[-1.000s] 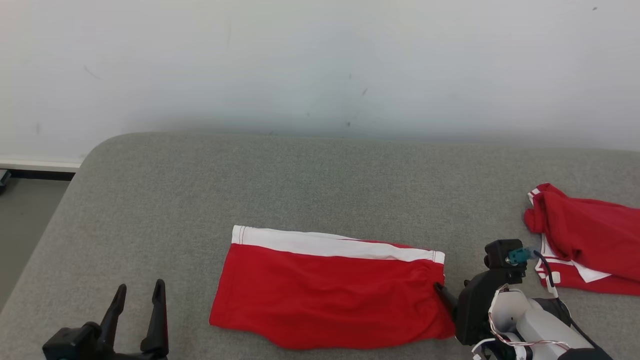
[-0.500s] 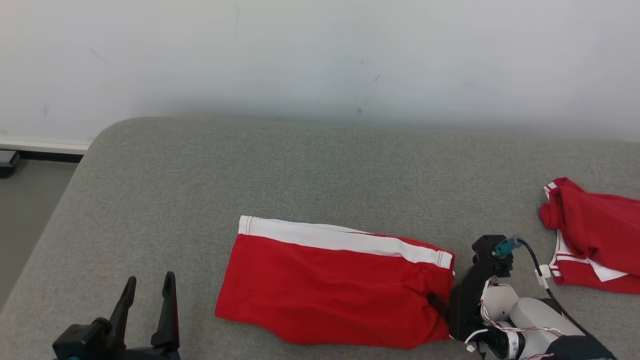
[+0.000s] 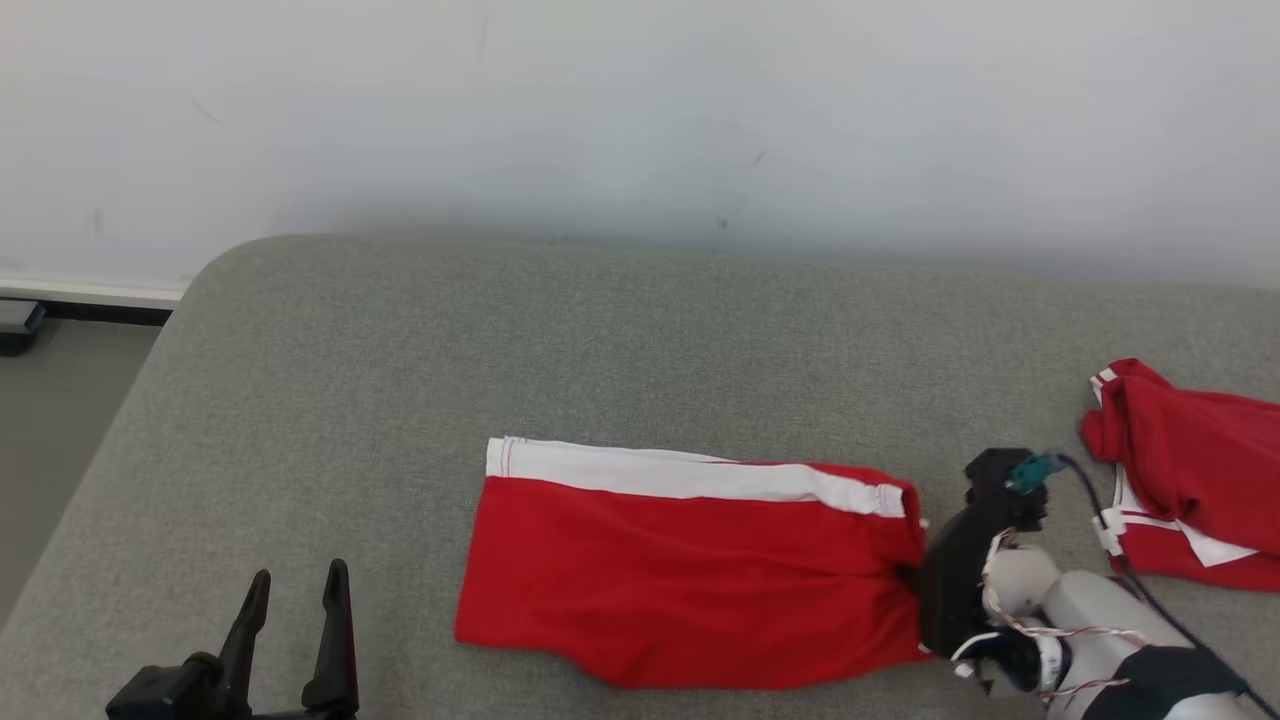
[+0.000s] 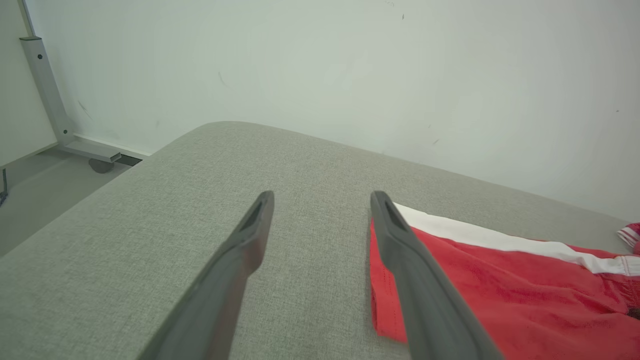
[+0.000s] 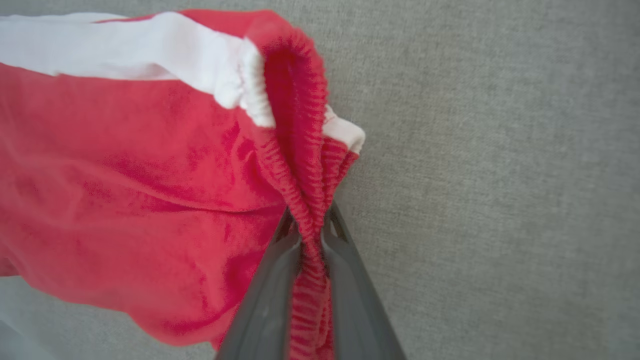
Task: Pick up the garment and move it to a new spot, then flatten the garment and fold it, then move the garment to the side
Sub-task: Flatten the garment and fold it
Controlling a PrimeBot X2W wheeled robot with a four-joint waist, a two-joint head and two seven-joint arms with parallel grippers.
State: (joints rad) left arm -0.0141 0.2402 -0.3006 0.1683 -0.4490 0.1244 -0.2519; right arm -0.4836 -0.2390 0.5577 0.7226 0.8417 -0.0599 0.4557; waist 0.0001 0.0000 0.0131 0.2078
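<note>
On the padded surface (image 3: pixel 600 340) the garment (image 3: pixel 690 570) lies left of a second cloth (image 3: pixel 1190 470).

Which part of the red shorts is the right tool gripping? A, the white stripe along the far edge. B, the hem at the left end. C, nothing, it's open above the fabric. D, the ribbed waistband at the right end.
D: in the right wrist view the right tool is shut on the ribbed waistband of the red shorts, with the gathered elastic bunched between its fingers.

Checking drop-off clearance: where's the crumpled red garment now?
Head view: the crumpled red garment lies at the grey surface's far right edge, right of the right hand, apart from the folded shorts.
</note>
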